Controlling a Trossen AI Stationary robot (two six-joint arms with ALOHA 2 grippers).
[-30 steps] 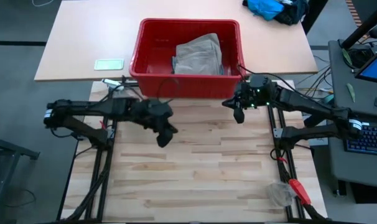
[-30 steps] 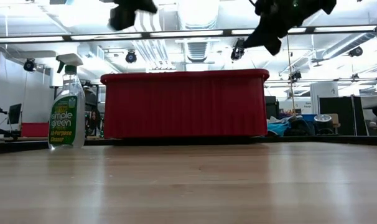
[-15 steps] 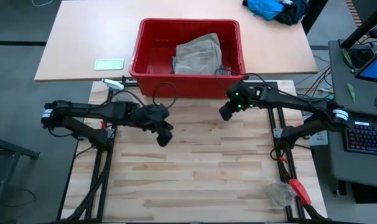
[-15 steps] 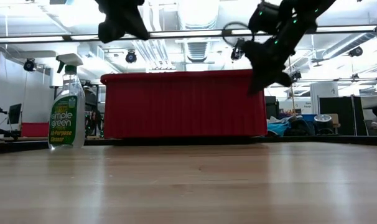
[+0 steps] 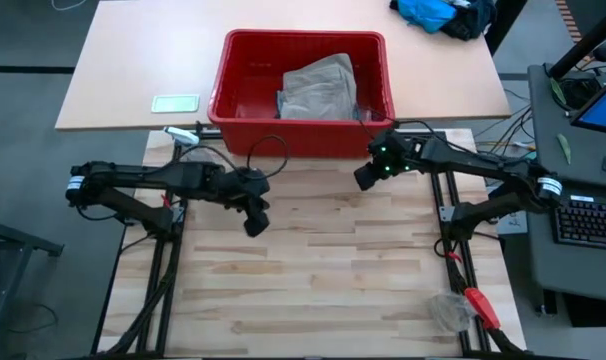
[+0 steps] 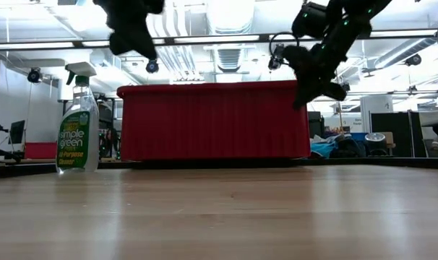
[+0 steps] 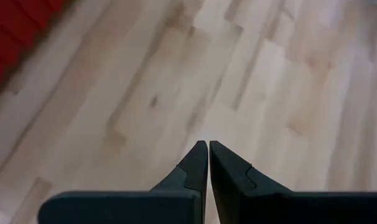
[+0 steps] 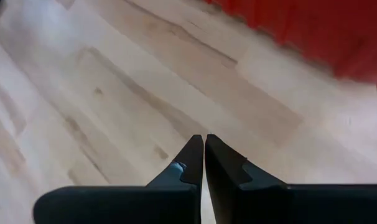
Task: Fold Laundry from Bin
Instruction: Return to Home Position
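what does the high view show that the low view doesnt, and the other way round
Only the high view: the inside of the red bin, with the folded khaki garment lying in it, and a pale green card on the table left of the bin.

Only the low view: the spray bottle from the side, its label reading simple green, and the ceiling lights of the room behind.

Both: the red bin, and the left gripper and right gripper in the air above the wood table.
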